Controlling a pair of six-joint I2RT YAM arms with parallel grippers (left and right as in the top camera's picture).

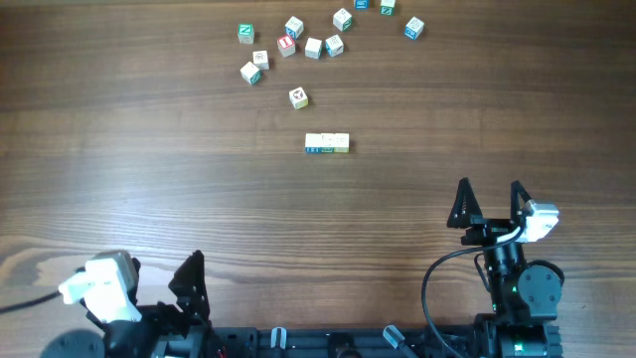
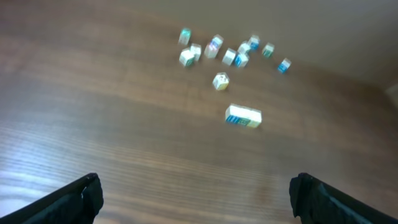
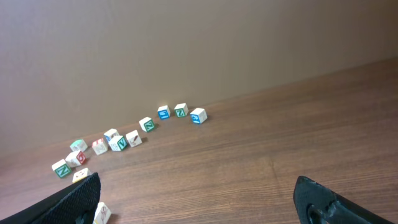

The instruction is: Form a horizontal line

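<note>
At the near left, the left gripper [image 2: 196, 182] hangs above the table [image 1: 119, 149] with fingers [image 2: 79, 200] spread wide, holding nothing. Near the middle lies the horizontal line [image 1: 327, 144], three cubes edge to edge, loose cubes [image 1: 298, 45] scattered beyond it. At the near right, the right gripper [image 1: 490, 189] stands equally wide and empty.

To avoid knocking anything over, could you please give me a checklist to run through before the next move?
1. Row of three small pale wooden letter cubes straight, edge to edge: ok.
2. Left claw open and empty: ok.
3. Right claw open and empty: ok.
4. Both claws apart from the row: ok.
5. Nearest loose pale wooden letter cube apart from the row: ok.
6. Letters on the row readable: cannot tell.
</note>
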